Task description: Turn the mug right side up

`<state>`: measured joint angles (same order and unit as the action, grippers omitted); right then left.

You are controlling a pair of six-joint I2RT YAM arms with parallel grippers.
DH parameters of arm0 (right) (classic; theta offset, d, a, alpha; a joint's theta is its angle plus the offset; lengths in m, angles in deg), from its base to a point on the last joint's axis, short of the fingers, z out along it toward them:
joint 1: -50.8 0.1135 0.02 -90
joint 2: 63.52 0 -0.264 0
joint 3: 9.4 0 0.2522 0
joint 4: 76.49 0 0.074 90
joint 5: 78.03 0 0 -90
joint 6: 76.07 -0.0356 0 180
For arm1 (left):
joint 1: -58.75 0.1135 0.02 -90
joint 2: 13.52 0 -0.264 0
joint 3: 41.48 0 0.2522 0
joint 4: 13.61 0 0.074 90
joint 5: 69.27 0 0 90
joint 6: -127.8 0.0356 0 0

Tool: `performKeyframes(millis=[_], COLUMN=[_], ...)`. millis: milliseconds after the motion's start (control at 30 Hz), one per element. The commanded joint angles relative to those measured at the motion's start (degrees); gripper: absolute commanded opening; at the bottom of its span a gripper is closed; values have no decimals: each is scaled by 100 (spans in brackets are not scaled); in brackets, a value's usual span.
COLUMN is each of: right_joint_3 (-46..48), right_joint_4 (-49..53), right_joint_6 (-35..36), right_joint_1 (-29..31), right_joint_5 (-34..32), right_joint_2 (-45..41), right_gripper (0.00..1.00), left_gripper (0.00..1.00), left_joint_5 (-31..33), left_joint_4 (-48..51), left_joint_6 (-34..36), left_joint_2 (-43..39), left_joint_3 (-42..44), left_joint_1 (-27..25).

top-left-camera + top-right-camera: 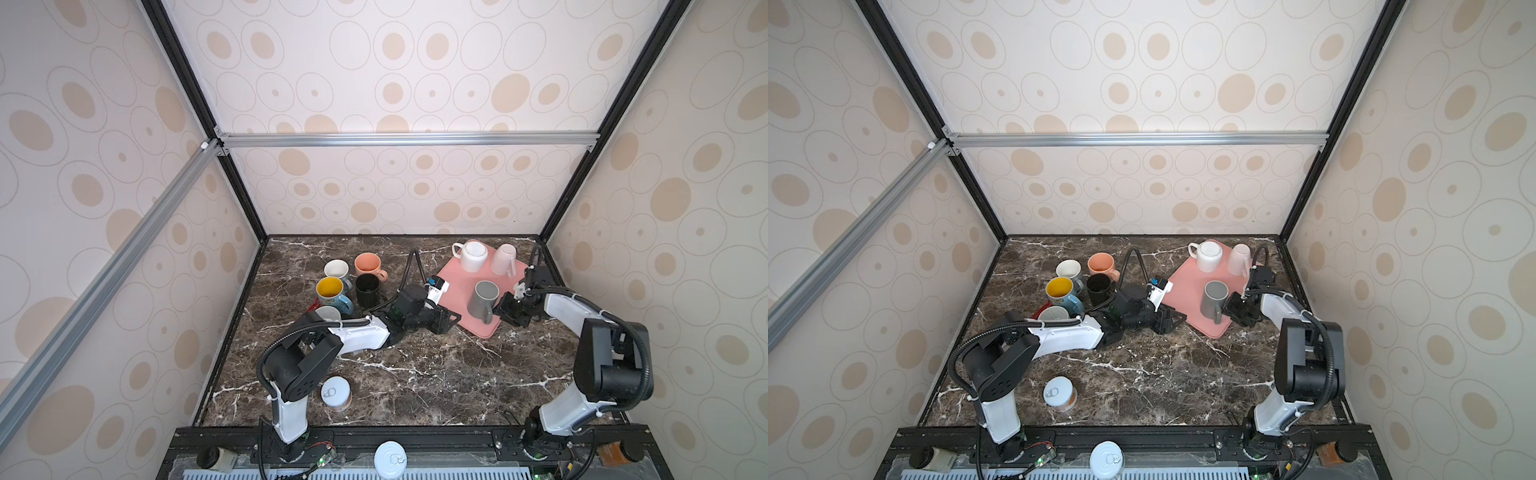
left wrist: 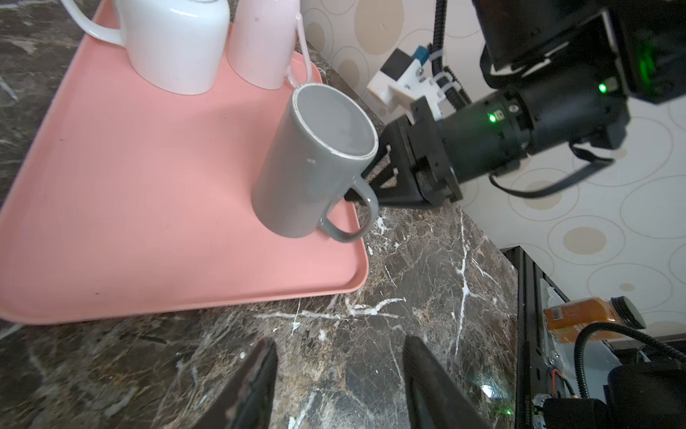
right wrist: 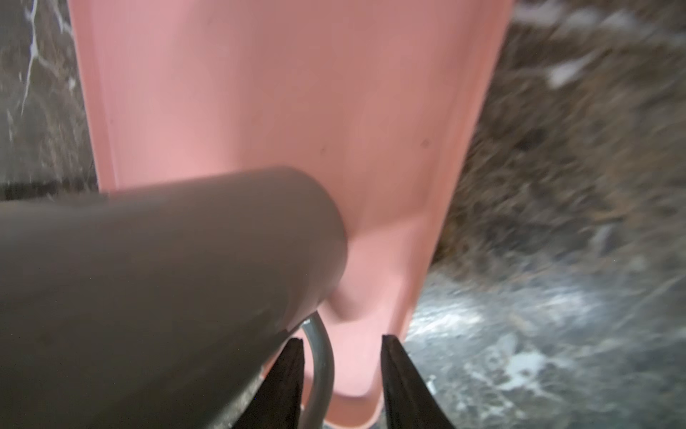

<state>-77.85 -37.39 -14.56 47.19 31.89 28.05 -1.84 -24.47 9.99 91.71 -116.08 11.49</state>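
Marble tabletop (image 1: 415, 374), patterned walls. Far L: cluster of upright mugs (image 1: 349, 286), can (image 1: 336, 392) near the front edge. L gripper (image 2: 338, 344) hovers over bare marble just beside the tray (image 1: 457, 286), jaws apart, nothing in them. On the tray: white mug (image 1: 473, 255) & pink mug (image 1: 504, 259) at the back, both base up. Gray mug (image 1: 483, 301) sits near the front corner, also base up, handle (image 3: 323, 356) toward the front. R gripper (image 3: 343, 343) straddles that handle, jaws parted w/ a gap on one side. Probably no firm pinch; the wrist view is too blurred to be sure.
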Motion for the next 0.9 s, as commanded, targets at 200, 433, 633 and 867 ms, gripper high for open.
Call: performKeyframes(millis=[200, 433, 633, 867], right_joint_3=[135, -12, 215, 1014], right_joint_4=[-1062, -1185, -557, -400], right_joint_6=[-804, -893, -485, -407], right_joint_1=[1042, 1408, 1302, 636], right_joint_5=[198, 156, -464, -372], right_joint_2=[-217, -158, -691, -1481], right_gripper=[38, 38, 38, 38], left_gripper=[56, 57, 57, 58], left_joint_5=[392, 692, 808, 658], left_joint_4=[546, 1078, 1525, 1970], left_joint_6=[382, 803, 1395, 1956], left_joint_2=[-294, -303, 61, 885], left_joint_3=[-152, -373, -902, -1961], left_joint_1=[309, 332, 332, 282])
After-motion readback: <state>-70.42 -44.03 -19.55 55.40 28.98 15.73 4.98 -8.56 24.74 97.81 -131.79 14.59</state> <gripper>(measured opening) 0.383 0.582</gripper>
